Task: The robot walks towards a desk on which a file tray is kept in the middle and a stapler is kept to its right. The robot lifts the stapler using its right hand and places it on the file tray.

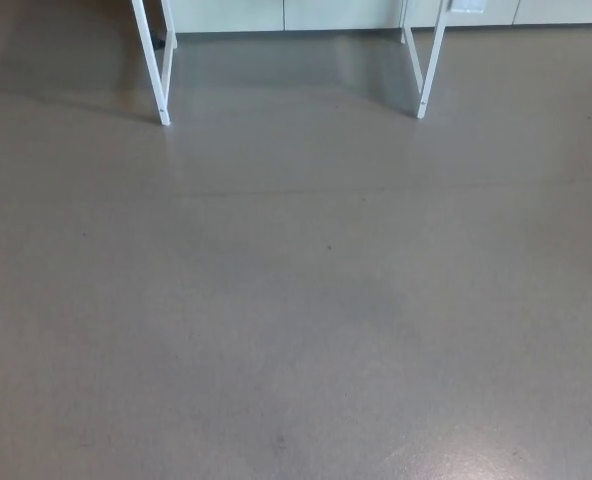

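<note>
A single view comes from the camera on the robot's head. It is tilted steeply down and forward, so that a wide stretch of grey floor (296,300) fills nearly the whole picture. The camera stands well back from the furniture. Only the lower ends of the white left desk legs (154,75) and right desk legs (430,70) reach in at the top edge, with pale cabinet fronts (286,14) along the far wall behind them.

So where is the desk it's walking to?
Head view, top edge: only the desk's white legs show, one pair upper left, another upper right, standing on the grey floor in front of pale cabinets.
</note>
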Motion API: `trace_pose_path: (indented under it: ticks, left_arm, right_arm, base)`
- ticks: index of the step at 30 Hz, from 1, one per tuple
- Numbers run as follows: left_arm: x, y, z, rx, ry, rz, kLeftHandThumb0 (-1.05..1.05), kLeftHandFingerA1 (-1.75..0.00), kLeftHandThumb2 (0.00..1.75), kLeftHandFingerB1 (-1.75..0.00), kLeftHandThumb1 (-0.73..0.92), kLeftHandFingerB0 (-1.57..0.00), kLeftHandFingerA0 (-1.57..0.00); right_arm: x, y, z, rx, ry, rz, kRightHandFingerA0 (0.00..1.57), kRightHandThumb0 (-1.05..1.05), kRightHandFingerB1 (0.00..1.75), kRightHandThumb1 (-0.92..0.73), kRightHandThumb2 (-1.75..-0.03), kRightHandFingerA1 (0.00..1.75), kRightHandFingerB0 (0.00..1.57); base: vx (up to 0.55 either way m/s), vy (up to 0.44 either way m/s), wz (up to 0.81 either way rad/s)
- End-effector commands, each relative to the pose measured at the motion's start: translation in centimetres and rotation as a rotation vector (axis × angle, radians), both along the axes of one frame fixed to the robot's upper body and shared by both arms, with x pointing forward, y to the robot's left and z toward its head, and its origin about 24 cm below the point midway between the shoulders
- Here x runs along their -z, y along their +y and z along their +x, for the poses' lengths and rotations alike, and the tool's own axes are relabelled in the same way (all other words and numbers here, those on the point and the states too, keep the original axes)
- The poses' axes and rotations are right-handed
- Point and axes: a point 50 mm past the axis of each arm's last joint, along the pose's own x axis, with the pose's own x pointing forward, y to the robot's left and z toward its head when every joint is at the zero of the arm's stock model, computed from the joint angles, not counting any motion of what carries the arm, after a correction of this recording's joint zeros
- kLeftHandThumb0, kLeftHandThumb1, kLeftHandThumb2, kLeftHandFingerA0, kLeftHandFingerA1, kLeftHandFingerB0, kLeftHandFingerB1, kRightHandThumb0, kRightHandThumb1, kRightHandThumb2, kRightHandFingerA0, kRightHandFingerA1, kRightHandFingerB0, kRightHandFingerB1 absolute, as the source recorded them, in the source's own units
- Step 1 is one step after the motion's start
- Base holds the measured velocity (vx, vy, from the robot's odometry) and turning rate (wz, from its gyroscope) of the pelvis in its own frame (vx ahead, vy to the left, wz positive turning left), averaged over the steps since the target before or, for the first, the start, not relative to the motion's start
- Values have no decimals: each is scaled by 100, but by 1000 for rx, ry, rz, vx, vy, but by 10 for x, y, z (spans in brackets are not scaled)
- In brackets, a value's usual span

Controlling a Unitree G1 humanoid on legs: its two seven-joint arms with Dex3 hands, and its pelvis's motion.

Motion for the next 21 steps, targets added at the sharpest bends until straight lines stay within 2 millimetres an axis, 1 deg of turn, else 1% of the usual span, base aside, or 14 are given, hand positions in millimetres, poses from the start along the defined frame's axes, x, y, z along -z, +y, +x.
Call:
trace_pose_path:
  ticks: [1, 2, 3, 5, 6, 7, 9, 10, 11, 12, 17, 18, 19, 21]
  left_arm:
    - [-6, 6, 5, -35, -64, -20, -97, -79, 128, -63, 69, -10, -21]
    - [-6, 6, 5, -36, -64, -20, -97, -79, 128, -63, 69, -10, -21]
    - [-6, 6, 5, -34, -62, -19, -97, -77, 130, -60, 71, -11, -18]
    - [-6, 6, 5, -32, -59, -18, -97, -77, 130, -60, 71, -11, -18]
    - [-5, 5, 4, -56, -75, -24, -96, -89, 97, -61, 84, 0, -23]
    - [-5, 5, 4, -43, -69, -23, -98, -77, 131, -56, 71, -10, -17]
    - [-5, 5, 5, -40, -68, -24, -98, -77, 130, -57, 72, -9, -18]
    - [-6, 6, 1, -44, -72, -31, -98, -75, 131, -58, 71, -11, -12]
    - [-6, 6, 0, -46, -74, -33, -98, -75, 131, -58, 71, -11, -12]
    - [-6, 6, 0, -39, -68, -25, -96, -88, 99, -62, 83, 0, -21]
    - [-6, 7, 1, -39, -55, -11, -94, -92, 95, -67, 86, 0, -24]
    - [-7, 8, 2, -60, -59, -13, -98, -80, 131, -60, 71, -9, -24]
    - [-7, 8, 2, -60, -61, -14, -94, -91, 96, -64, 85, 0, -22]
    - [-6, 7, 2, -62, -62, -16, -95, -90, 95, -64, 85, 0, -23]
  right_arm:
    - [-5, -3, 1, -9, -22, 50, 3, -36, 47, -43, -100, 52, 0]
    - [-5, -3, 1, -9, -22, 50, 3, -36, 47, -43, -100, 52, 0]
    - [-6, -3, 1, -22, -6, 44, 4, -75, 39, -55, -91, 35, 11]
    - [-7, -3, 2, -43, 20, 35, 4, -75, 39, -55, -91, 35, 11]
    - [-6, -3, 1, -52, 27, 21, 0, -85, 41, -58, -94, 41, 13]
    - [-5, -3, 1, -28, 0, 30, 2, -37, 48, -43, -101, 50, 0]
    - [-5, -3, 0, -13, 4, 49, 2, -37, 48, -42, -101, 50, 0]
    - [-6, -3, -1, -54, 48, 16, 5, -79, 37, -57, -92, 41, 9]
    - [-6, -2, -2, -71, 67, 2, 5, -79, 37, -57, -92, 41, 9]
    - [-7, -1, -2, -78, 61, 8, 3, -76, 35, -56, -93, 36, 9]
    - [-8, 5, -3, -89, 23, 1, 5, -74, 39, -54, -88, 37, 10]
    - [-8, 6, -3, -69, 4, 9, 10, -65, 28, -69, -63, 30, 17]
    - [-7, 6, -2, -63, 0, 18, 3, -35, 48, -46, -101, 52, 0]
    - [-6, 4, -2, -60, 7, 32, 5, -70, 38, -53, -85, 38, 10]
  base:
    - [0, 0, 0]
    - [0, 0, 0]
    - [0, 0, 0]
    - [0, 0, 0]
    - [0, 0, 0]
    - [0, 0, 0]
    - [0, 0, 0]
    - [0, 0, 0]
    - [0, 0, 0]
    - [0, 0, 0]
    - [0, 0, 0]
    - [0, 0, 0]
    - [0, 0, 0]
    - [0, 0, 0]
